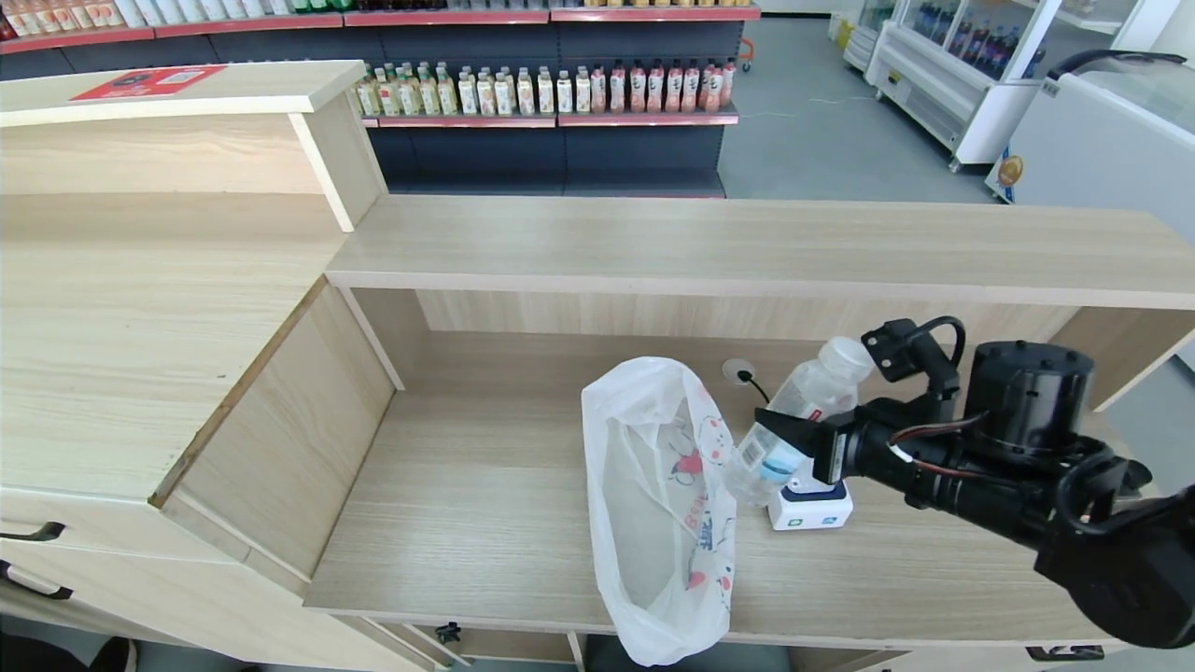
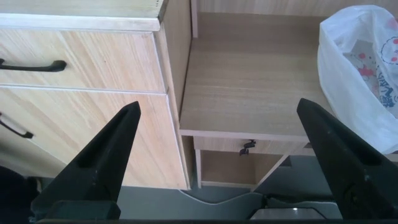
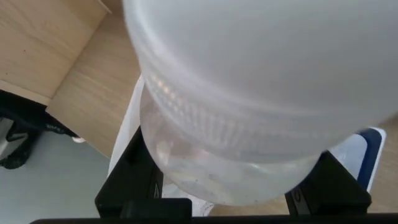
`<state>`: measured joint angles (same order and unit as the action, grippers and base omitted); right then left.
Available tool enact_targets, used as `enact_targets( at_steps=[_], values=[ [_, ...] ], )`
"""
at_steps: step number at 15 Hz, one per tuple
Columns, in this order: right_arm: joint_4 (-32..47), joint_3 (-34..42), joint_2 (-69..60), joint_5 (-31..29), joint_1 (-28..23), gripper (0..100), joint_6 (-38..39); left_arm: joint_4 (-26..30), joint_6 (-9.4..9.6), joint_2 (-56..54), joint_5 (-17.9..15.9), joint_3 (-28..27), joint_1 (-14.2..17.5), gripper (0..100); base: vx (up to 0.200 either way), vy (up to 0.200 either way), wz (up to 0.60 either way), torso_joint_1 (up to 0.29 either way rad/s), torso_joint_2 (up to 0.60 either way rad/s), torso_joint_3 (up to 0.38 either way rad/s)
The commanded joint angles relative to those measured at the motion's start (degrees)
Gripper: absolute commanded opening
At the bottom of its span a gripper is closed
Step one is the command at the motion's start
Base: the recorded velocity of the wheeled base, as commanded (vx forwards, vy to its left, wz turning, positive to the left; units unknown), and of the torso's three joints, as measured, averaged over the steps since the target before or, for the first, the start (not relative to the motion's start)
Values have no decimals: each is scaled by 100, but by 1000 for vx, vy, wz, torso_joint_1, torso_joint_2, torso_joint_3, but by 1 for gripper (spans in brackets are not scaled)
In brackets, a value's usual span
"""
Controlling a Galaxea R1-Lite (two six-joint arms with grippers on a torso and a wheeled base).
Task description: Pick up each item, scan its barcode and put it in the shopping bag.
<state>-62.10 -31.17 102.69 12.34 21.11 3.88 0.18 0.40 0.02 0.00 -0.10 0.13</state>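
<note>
A clear plastic bottle [image 1: 805, 407] with a white cap hangs tilted just above the small white scanner [image 1: 810, 505] on the desk. My right gripper [image 1: 780, 435] is shut on the bottle's lower half. Close up, the bottle [image 3: 249, 93] sits between the two black fingers of the right gripper [image 3: 231, 188], with the scanner [image 3: 368, 155] beneath. The white shopping bag [image 1: 658, 504] with cartoon prints lies open on the desk just left of the scanner. My left gripper [image 2: 221, 155] stands open and holds nothing, well above the height of the desk top, with the bag [image 2: 360, 68] off to one side.
The wooden desk [image 1: 467, 504] is recessed under a raised counter [image 1: 747, 247], with a side wall on its left. A cable grommet [image 1: 738, 371] sits behind the bottle. Drawers with black handles [image 2: 81, 62] are beside the left gripper.
</note>
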Motion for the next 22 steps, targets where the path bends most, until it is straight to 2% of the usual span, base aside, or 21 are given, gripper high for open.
enact_targets(
  at_steps=[1, 2, 4, 6, 10, 13, 19, 20, 22],
  values=[
    [-874, -65, 1156, 6, 68, 0, -150, -1, 4, -2, 0, 1, 4, 100, 0, 0, 0, 0, 0, 0],
    [-1252, -117, 1543, 6, 68, 0, -203, -1, 4, -2, 0, 1, 4, 100, 0, 0, 0, 0, 0, 0],
    [-1533, -231, 1939, 6, 77, 0, -317, -1, 4, -2, 0, 1, 4, 100, 0, 0, 0, 0, 0, 0],
    [-1894, -636, 2484, 6, 86, 0, -440, -1, -5, -2, 0, 1, 4, 100, 0, 0, 0, 0, 0, 0],
    [-1973, -1277, 3046, 6, 77, 0, -933, -1, 4, -2, -9, 1, 4, 100, 0, 0, 0, 0, 0, 0],
    [-2043, -1647, 3327, 6, 156, 0, -1012, -1, 4, -2, 0, 1, 4, 100, 0, 0, 0, 0, 0, 0],
    [-2061, -1796, 3538, 6, 165, 0, -1196, -1, 4, -2, -9, 1, 4, 100, 0, 0, 0, 0, 0, 0],
    [-2131, -1778, 3565, 6, 165, 100, -1187, -1, 4, -2, 0, 1, 4, 100, 0, 0, 0, 0, 0, 0],
    [-2201, -1682, 3565, 23, 165, 100, -1179, -1, 4, -2, 0, 1, 4, 100, 0, 0, 0, 0, 0, 0]
  ],
)
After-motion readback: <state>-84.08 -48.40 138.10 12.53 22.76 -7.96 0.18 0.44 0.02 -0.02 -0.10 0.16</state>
